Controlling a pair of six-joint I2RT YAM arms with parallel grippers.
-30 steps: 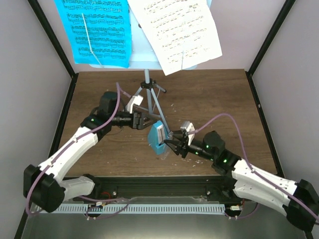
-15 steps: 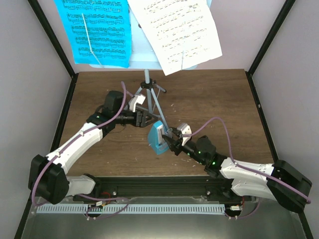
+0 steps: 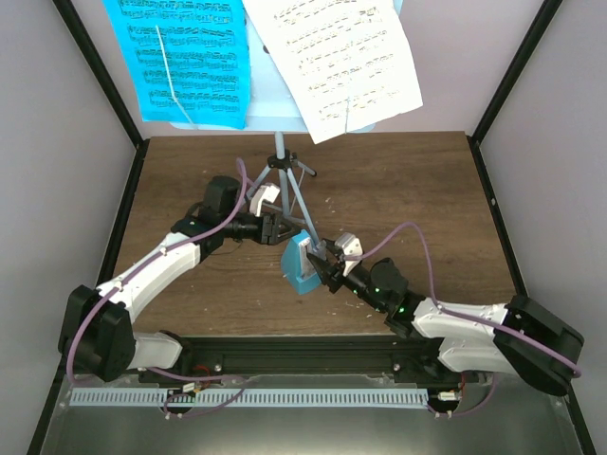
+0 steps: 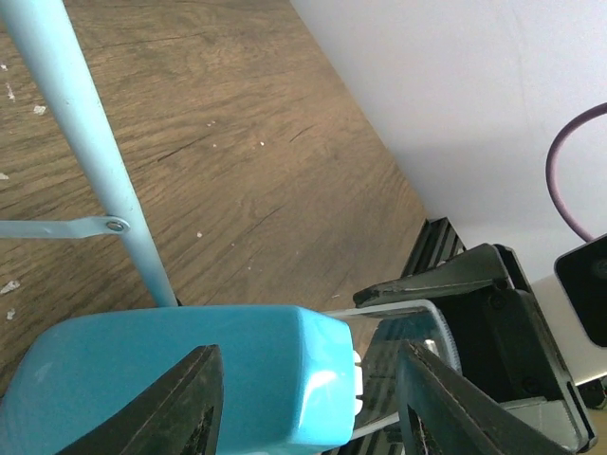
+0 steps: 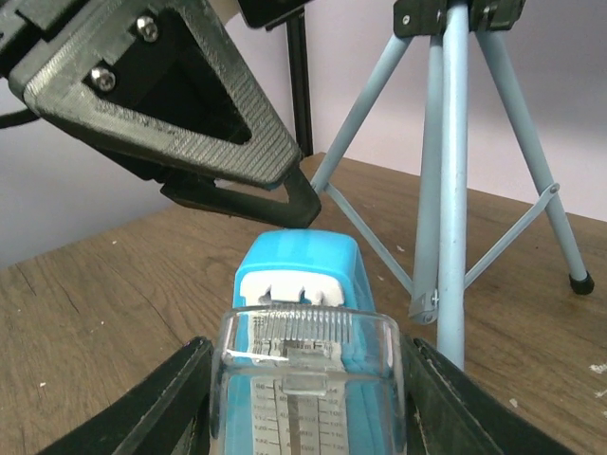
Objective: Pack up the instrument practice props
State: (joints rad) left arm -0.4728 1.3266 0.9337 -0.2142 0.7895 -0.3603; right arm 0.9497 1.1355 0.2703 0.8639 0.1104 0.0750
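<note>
Brown wood table (image 3: 398, 180), pale walls (image 3: 560, 190) (black posts (image 3: 101, 71)), right pincer (image 5: 305, 398) gripping metronome (image 5: 302, 275), left pincer (image 4: 308, 379) ajar.

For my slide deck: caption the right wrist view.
Right pincer grips the teal metronome by its clear cover, with the left pincer at its top, stand legs behind.

left gripper (image 4: 305, 403): fingers spread, framing the teal end
metronome (image 4: 270, 374): teal body left, clear cover (image 4: 379, 327) right
right gripper (image 4: 467, 330): black jaws clamped on that cover
stand leg (image 4: 92, 142): pale blue, slanting behind, over wooden table (image 4: 285, 142)
</note>
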